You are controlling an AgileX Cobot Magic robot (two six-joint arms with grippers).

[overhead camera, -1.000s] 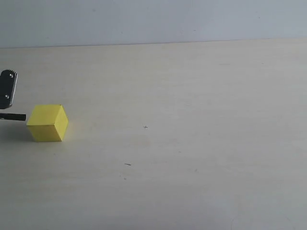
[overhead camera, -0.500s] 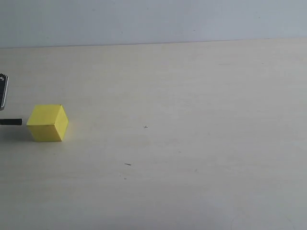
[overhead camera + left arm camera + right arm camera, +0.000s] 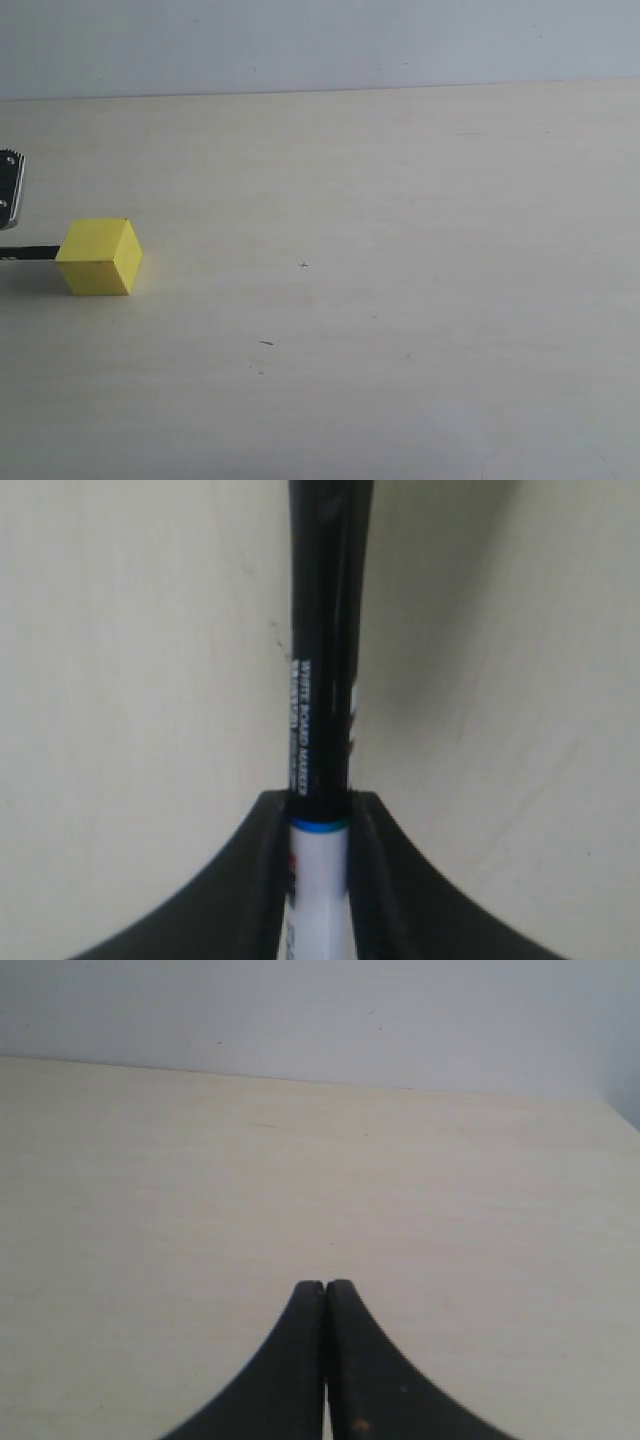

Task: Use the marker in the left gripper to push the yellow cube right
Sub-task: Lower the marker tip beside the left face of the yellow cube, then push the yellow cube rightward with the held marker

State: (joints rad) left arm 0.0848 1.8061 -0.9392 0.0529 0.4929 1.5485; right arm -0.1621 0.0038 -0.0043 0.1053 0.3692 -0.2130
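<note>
Exterior view: the yellow cube [image 3: 98, 258] sits flat on the counter [image 3: 400, 300], far to the left of the view, with open surface all along its right side. The marker [image 3: 30, 252] lies roughly level, and its black end reaches the cube's left face. It looks like contact, though a hairline gap cannot be ruled out. Only a black plate [image 3: 8, 188] of the left arm shows, at the picture's edge.

Left wrist view: the left tool [image 3: 320, 810] is clamped on the marker's white barrel just behind the black cap, which runs straight out ahead. The cube is out of this frame.

Right wrist view: the right tool [image 3: 326, 1295] has its 2 fingers pressed together with nothing between them. It is over bare counter and takes no part in the push.

Judgement on the step, which is the push itself:
- Aim the marker tip at the middle of the left face. An off-centre push would likely yaw the cube.
- Keep the marker level and low.
- Travel straight right and slowly.
- Hold the clamp firm, or the barrel may slip back between the fingers under load.
</note>
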